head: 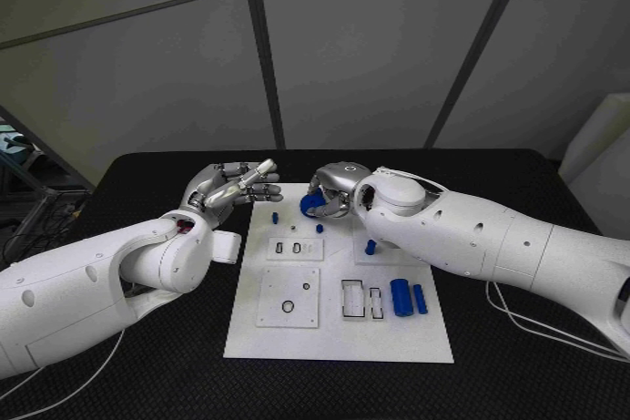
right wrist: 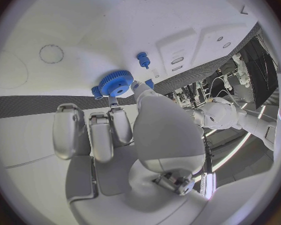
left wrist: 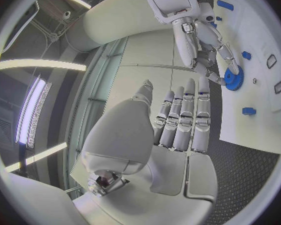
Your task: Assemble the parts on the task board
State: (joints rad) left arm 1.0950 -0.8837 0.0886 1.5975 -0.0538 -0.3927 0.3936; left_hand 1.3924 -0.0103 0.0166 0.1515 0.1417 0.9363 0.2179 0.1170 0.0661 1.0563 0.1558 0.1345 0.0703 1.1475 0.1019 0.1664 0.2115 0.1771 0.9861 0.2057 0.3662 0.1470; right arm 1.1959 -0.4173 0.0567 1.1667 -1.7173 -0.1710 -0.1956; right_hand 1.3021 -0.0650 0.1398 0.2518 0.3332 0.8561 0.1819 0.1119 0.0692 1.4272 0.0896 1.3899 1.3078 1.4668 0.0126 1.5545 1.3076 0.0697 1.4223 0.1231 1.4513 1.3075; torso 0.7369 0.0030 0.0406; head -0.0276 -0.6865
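The white task board (head: 341, 333) lies in the middle of the black table. My right hand (head: 338, 185) hovers over its far edge and pinches a blue gear (head: 311, 205) between thumb and fingers. The right wrist view has that gear (right wrist: 116, 83) at the fingertips of the right hand (right wrist: 112, 130), just above the board (right wrist: 65, 30) and close to a small blue peg (right wrist: 142, 60). My left hand (head: 237, 187) is raised beside the board's far left corner, fingers straight and apart, holding nothing. In the left wrist view the left hand (left wrist: 181, 120) faces the gear (left wrist: 233, 77).
Two blue cylinders (head: 409, 298) lie side by side near the board's right edge. A blue peg (head: 370, 248) stands mid-board, and two smaller ones (head: 275, 217) (head: 320, 228) stand near the far end. White slotted plates (head: 296, 248) (head: 289, 297) cover the left half.
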